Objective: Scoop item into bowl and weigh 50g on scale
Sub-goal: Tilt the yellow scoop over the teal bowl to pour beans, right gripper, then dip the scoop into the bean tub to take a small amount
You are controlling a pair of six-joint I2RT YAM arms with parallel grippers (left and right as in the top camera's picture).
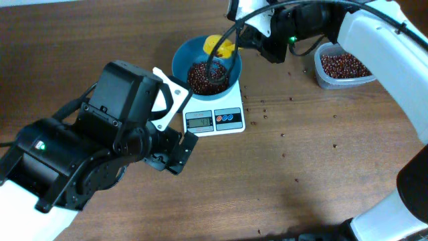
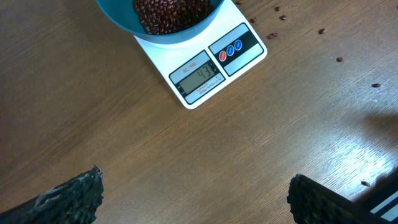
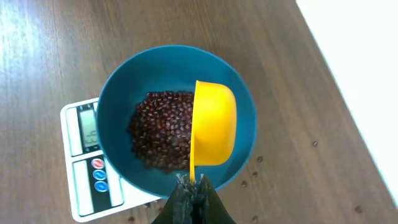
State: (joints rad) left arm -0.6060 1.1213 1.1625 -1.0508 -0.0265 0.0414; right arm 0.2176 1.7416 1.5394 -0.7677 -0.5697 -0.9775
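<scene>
Since the right gripper (image 3: 193,186) pinches the scoop (image 3: 214,130) by its handle, its length runs straight out ahead, cup tipped over the beans (image 3: 158,127) in the bowl (image 3: 168,68) on the scale (image 3: 81,186); the tub (image 1: 342,67) lies to the right of it; the left gripper (image 2: 196,196), wide open, hangs empty short of the scale.

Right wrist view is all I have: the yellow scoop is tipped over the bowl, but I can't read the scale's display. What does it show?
Observer: In the left wrist view the scale display looks like 43.
Operator: Where is the tub for more beans?
Observer: Overhead, the clear tub with beans sits on the right arm's side of the bowl.
Operator: And the left tool?
Observer: The left tool is open above bare table, in front of the scale.
</scene>
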